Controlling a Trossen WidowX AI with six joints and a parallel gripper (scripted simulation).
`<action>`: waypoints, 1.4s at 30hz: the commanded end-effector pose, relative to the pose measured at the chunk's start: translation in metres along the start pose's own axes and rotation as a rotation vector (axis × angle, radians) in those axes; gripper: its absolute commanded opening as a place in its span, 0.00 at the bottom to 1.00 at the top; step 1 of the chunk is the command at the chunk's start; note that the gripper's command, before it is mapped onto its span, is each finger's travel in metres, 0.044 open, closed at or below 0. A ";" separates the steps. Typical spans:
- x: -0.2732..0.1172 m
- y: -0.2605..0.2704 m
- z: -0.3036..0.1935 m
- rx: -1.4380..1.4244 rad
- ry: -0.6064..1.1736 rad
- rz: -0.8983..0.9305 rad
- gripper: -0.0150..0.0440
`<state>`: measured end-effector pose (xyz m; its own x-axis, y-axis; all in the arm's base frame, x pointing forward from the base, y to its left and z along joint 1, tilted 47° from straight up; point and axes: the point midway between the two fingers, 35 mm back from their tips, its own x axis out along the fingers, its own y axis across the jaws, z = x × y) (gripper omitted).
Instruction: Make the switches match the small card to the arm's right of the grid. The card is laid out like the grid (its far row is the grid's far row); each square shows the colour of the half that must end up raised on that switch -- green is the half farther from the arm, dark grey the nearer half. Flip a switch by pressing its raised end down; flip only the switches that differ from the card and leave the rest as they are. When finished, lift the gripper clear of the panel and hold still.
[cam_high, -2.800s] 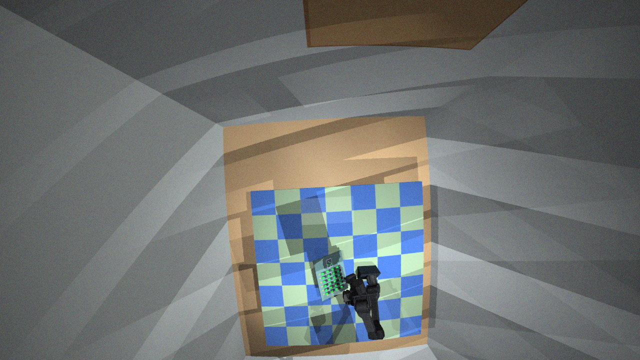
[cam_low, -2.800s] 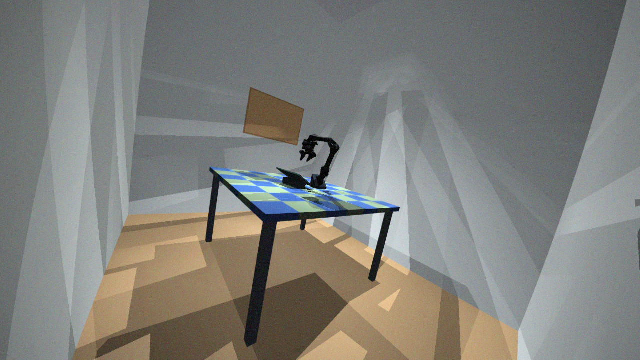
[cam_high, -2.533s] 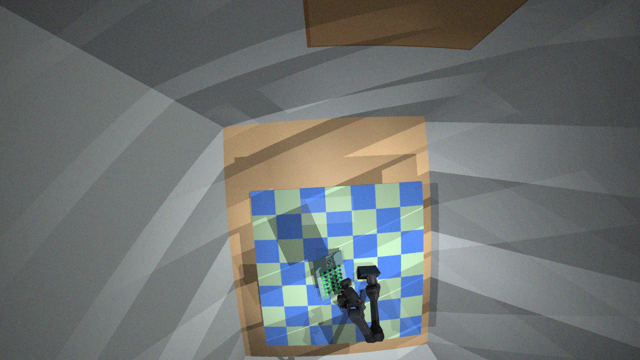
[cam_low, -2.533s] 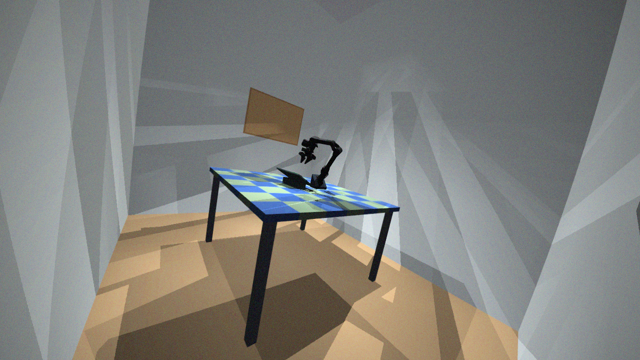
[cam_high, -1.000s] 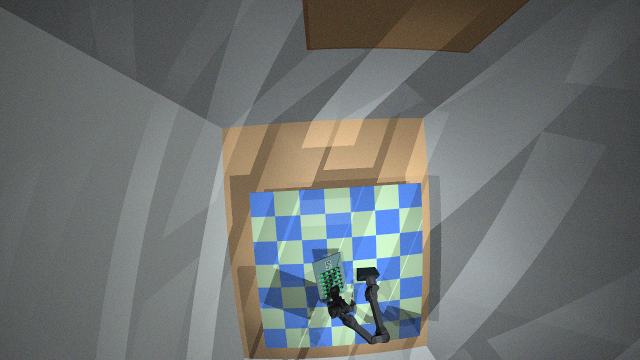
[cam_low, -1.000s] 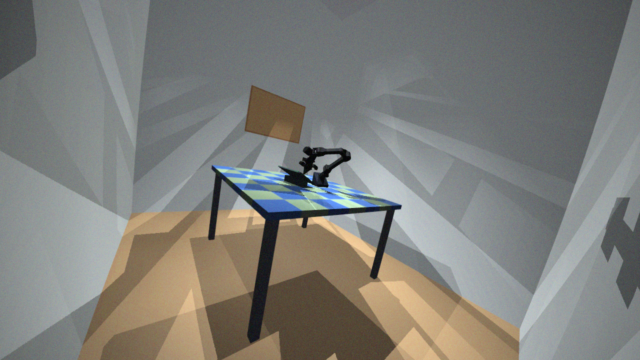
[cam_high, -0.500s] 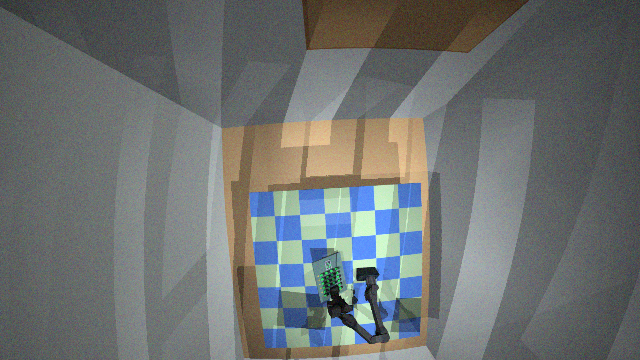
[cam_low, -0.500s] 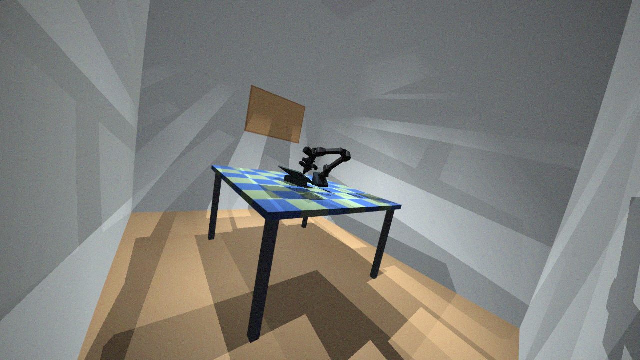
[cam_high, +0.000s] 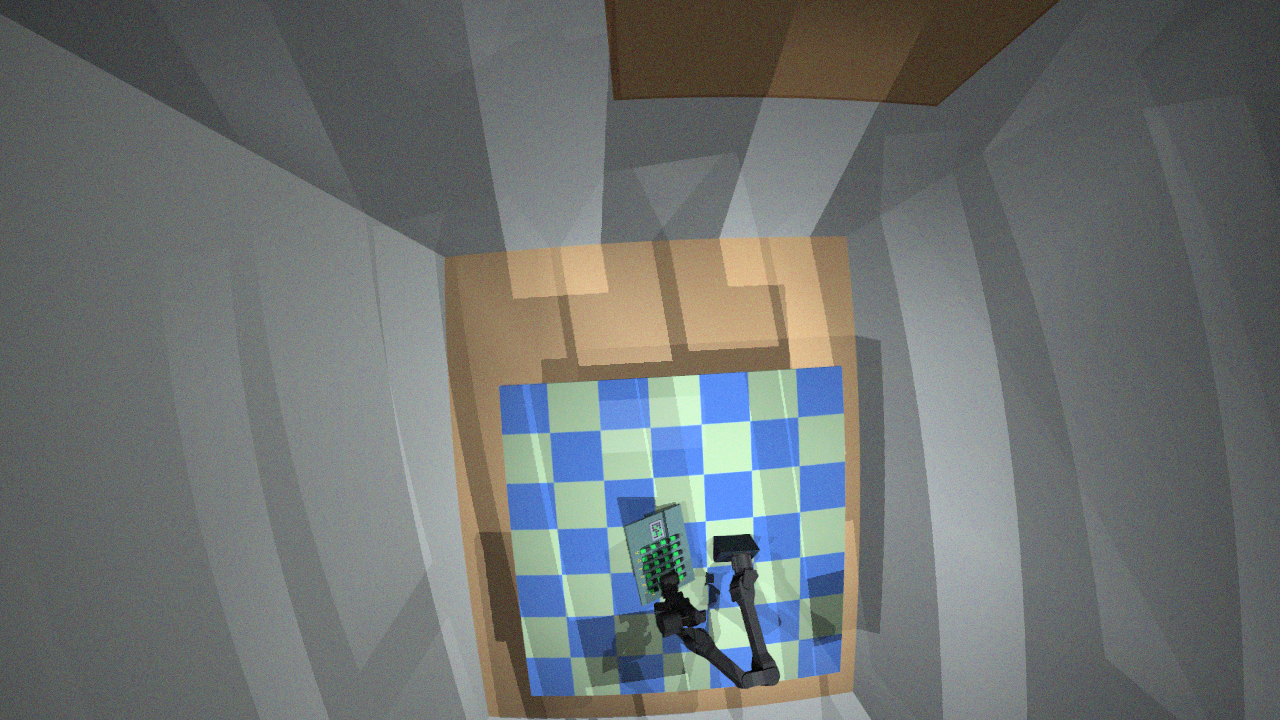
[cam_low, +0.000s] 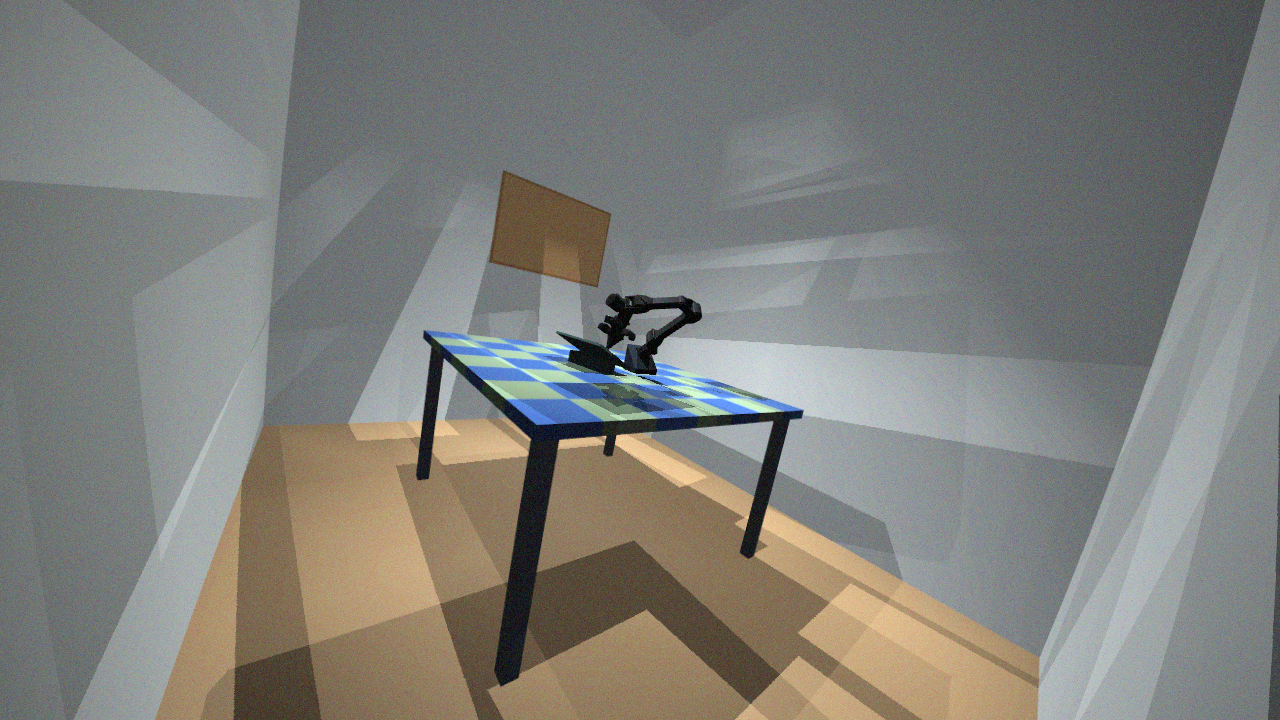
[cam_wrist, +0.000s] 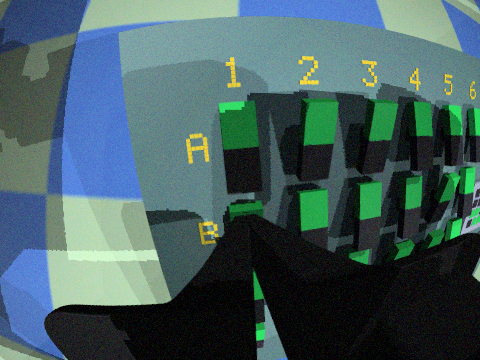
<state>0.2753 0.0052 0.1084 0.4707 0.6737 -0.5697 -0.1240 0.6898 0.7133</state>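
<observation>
The grey panel (cam_high: 673, 519) (cam_wrist: 150, 110) bears a grid of green and dark grey switches, columns 1 to 6. My gripper (cam_high: 666, 582) (cam_wrist: 245, 225) is shut and empty, its fingertips at switch B1 (cam_wrist: 246, 208). They cover B1's nearer half; its green far end shows just beyond them. Whether they touch it I cannot tell. Switch A1 (cam_wrist: 241, 145) stands uncovered beyond, with switch A2 (cam_wrist: 318, 135) beside it. The fingers hide much of the lower rows. The small card (cam_high: 656, 529) is beside column 6; only its edge part shows in the wrist view (cam_wrist: 475, 215).
The panel lies on a blue and pale green checkered table (cam_high: 726, 447) (cam_low: 528, 389). The arm's base (cam_high: 735, 547) (cam_low: 640, 360) stands beside the panel. Neighbouring switch B2 (cam_wrist: 314, 210) is close to the fingers. Shadows cross the panel and table.
</observation>
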 end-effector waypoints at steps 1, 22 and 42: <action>0.001 -0.001 0.000 0.006 0.002 -0.003 0.25; 0.004 -0.001 0.000 0.006 0.001 -0.003 0.25; -0.040 -0.004 -0.001 0.005 -0.011 -0.009 0.25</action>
<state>0.2671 -0.0016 0.1103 0.4578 0.6749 -0.5788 -0.1113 0.6894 0.7158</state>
